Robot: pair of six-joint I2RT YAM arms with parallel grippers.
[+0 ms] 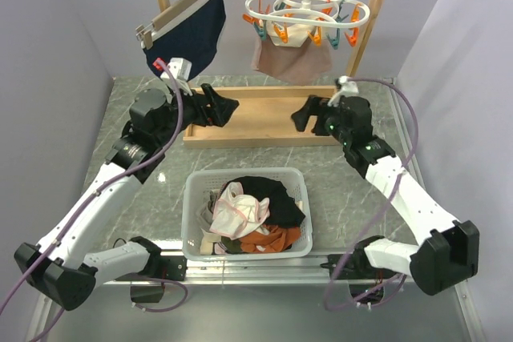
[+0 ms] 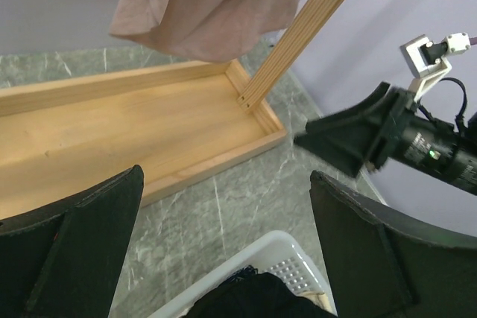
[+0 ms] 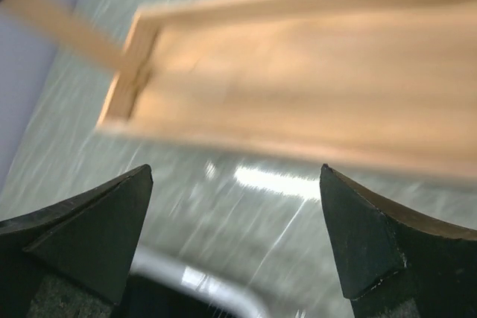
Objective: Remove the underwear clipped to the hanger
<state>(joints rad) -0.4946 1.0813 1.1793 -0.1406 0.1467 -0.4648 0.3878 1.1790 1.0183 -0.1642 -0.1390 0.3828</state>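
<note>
Pale pink-beige underwear [image 1: 290, 62], limp cloth, hangs pegged under the white plastic oval hanger [image 1: 309, 12], above and between the grippers. The left gripper [image 1: 231, 108] and right gripper [image 1: 299, 115] gape wide, empty. A black piece [image 1: 268, 190] and a pink-edged piece [image 1: 240, 207] lie crumpled in the white basket [image 1: 208, 174].

the top view looked down from high at the near edge, taking in the whole desk [image 1: 337, 190]. both wrist views sat low and close, facing the wooden tray [image 1: 264, 118] that all three shared; the right wrist's was blurred.
</note>
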